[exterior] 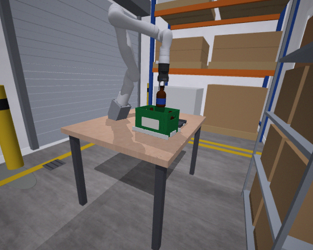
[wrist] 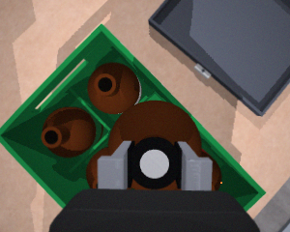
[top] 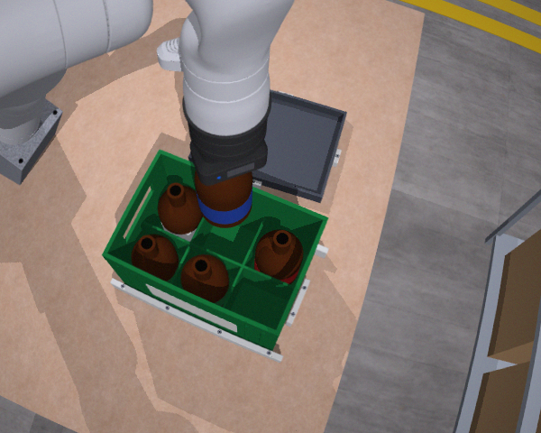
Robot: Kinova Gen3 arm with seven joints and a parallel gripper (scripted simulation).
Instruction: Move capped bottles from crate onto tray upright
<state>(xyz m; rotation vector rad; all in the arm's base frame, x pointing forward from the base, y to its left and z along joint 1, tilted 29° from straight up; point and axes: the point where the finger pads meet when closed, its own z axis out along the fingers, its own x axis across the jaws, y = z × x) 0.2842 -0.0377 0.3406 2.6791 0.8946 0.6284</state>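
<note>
The two-finger claw [wrist: 155, 164] was found clamped on the capped neck of a brown, blue-banded glass bottle [top: 224, 200], held upright above the green plastic compartmented crate [top: 122, 224], base just over the rim. The dark grey shallow tray [top: 331, 153] was noted just beside the crate. The bottle was judged rigid, smooth, fairly heavy and breakable; a neck grip below the cap was considered appropriate.

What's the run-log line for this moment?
phase: lifting | gripper: shut on capped bottle at neck | bottle: upright, mostly above green crate | tray: no bottles | open bottles in crate: four
</note>
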